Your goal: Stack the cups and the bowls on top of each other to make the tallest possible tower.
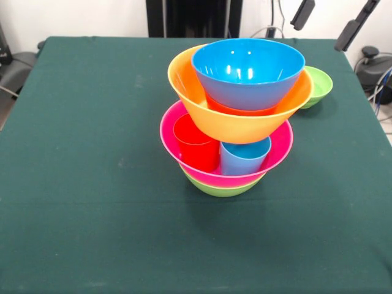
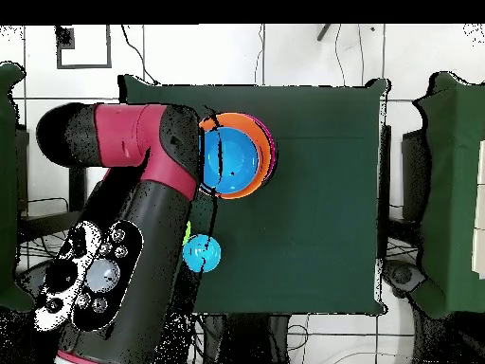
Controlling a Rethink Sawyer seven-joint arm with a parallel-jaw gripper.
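Tower: blue bowl tops orange, pink, green; no readable writing; gripper in sight

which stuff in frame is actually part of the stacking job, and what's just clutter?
Job:
- tower, bottom up: green bowl, pink bowl holding red cup and light blue cup, orange bowl, blue bowl
- small green bowl, loose behind
- small blue bowl, loose beside the arm

Clutter:
- cables
- black stands
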